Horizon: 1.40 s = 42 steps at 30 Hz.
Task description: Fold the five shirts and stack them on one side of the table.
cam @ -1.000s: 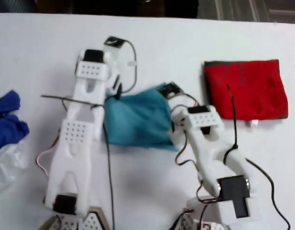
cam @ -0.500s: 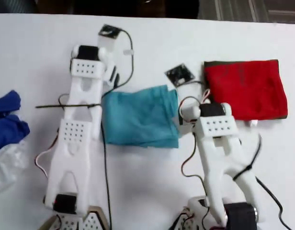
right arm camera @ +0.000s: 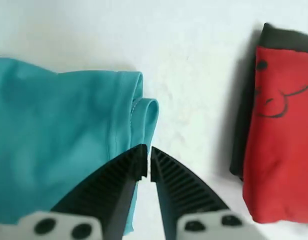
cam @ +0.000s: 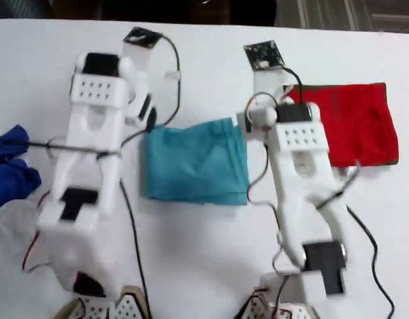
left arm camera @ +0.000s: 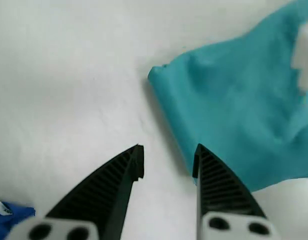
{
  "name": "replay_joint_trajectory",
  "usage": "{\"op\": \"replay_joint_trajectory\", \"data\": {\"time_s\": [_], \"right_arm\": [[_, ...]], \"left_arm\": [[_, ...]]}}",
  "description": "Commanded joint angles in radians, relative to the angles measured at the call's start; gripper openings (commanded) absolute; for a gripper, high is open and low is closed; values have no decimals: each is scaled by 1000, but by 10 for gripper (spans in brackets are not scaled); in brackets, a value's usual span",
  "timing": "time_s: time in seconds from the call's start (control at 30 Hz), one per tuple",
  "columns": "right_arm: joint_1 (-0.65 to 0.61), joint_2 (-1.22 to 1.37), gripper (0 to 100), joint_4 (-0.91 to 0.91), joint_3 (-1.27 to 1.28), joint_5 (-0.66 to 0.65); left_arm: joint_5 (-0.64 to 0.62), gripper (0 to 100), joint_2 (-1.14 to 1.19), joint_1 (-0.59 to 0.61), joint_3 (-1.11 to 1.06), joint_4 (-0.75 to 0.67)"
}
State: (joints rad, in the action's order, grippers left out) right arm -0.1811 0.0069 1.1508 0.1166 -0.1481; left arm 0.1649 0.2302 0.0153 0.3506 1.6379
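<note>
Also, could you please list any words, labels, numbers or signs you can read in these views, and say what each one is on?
No text can be read.
The red shirt carries a black line drawing, a picture with no letters I can make out.
The teal shirt and the blue shirt show no print.

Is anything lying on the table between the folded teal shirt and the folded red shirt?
Nothing: in the right wrist view the white table is bare between the folded teal shirt and the folded red shirt.
</note>
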Motion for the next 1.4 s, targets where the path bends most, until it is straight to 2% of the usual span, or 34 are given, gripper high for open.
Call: {"op": "replay_joint_trajectory", "data": {"time_s": [0.0, 0.1, 0.23, 0.57, 0.77, 0.97, 1.13, 1.37], "right_arm": [[-19, 139, 19, 39, -150, 23], [-41, 240, 19, 62, -238, 23], [-62, 341, 19, 91, -353, 25], [-81, 524, 19, 154, -526, 21], [-18, 670, 19, 102, -528, 15], [50, 679, 19, 97, -529, 15], [33, 587, 19, 171, -529, 21], [19, 371, 48, 275, -525, 23]], "left_arm": [[25, 184, -272, -17, -398, -196], [40, 184, -362, -40, -610, -327], [41, 184, -388, -89, -773, -407], [43, 184, -391, -109, -946, -494], [43, 184, -390, -109, -983, -535], [44, 184, -391, -110, -989, -534], [43, 184, -394, -106, -955, -514], [43, 184, -491, -104, -819, -376]]}}
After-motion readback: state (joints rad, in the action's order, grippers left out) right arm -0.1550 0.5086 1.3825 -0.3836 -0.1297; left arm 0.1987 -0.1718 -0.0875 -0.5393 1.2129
